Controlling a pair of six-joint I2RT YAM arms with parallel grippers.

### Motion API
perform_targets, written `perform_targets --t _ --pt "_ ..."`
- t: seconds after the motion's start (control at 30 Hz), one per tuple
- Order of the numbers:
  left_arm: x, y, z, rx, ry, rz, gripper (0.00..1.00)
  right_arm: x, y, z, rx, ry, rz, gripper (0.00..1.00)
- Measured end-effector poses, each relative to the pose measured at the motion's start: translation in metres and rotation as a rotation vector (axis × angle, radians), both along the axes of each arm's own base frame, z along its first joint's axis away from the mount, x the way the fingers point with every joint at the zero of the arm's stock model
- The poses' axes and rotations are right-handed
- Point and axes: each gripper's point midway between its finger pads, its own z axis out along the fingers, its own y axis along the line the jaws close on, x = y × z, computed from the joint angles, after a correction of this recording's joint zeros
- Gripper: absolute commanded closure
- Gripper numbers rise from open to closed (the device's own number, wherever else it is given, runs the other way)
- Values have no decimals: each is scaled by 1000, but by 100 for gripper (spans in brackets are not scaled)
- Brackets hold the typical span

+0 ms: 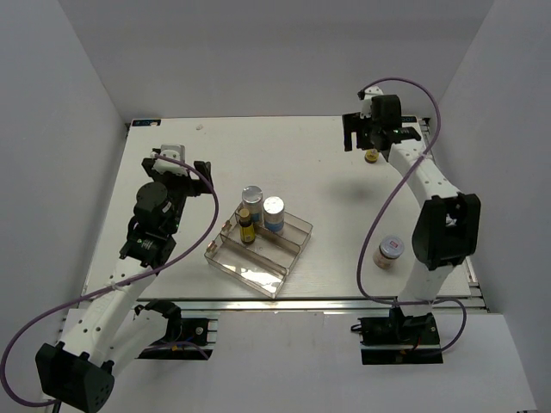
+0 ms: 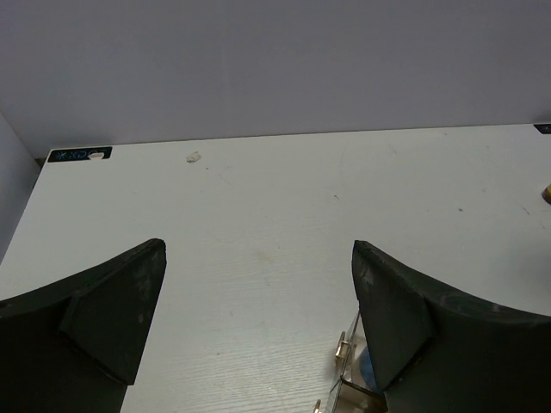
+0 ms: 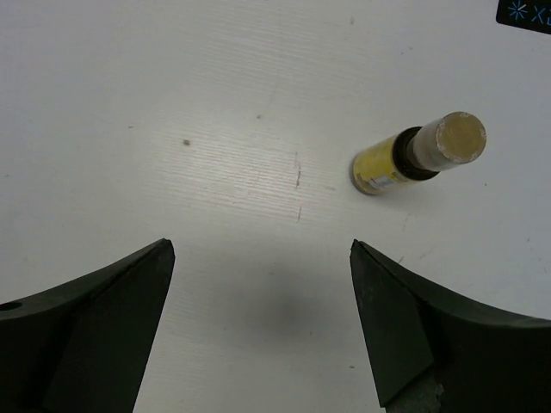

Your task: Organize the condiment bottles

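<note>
Two silver-capped bottles (image 1: 252,198) (image 1: 274,209) with blue-white labels and one slim yellow dark-capped bottle (image 1: 247,227) stand at the far end of the clear tray (image 1: 274,274). A second yellow bottle (image 1: 372,157) stands on the table at the far right; it also shows in the right wrist view (image 3: 383,169), ahead and to the right of my open, empty right gripper (image 3: 261,249) (image 1: 366,138). A pinkish white-lidded jar (image 1: 390,251) stands beside the right arm. The other jar is out of view. My left gripper (image 2: 258,249) (image 1: 176,165) is open and empty, left of the tray.
The tray's hinged corner (image 2: 349,366) shows at the bottom of the left wrist view, beside the right finger. White walls enclose the table on three sides. A small white scrap (image 2: 194,157) lies near the far edge.
</note>
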Motion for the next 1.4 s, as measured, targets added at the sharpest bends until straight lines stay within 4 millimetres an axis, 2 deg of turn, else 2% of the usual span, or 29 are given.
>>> perform_targets --t 0.13,0.23,0.3,0.43,0.7,1.07,1.23,1.33,1.4 --pt "0 -3 0 6 1 -17 2 32 -10 -10 -32 26 -69 14" --pt "0 -4 -1 8 2 -23 2 51 -26 -15 -35 22 -132 20" --pt "1 -5 -2 10 5 -27 2 53 -36 -20 -32 36 -170 27" --pt "2 -7 -4 12 11 -36 2 54 -53 -23 -31 41 -230 31" --pt "3 -9 -8 16 21 -44 2 59 -60 -23 -42 23 -266 34" --pt "7 -11 -15 23 42 -44 2 75 -81 -73 -71 90 -342 34" --pt "8 -11 -17 25 48 -45 2 85 -86 -73 -75 72 -359 37" --pt "9 -11 -18 27 52 -44 2 92 -85 -67 -67 44 -360 43" --pt "9 -11 -18 26 52 -44 2 94 -84 -65 -62 35 -356 54"
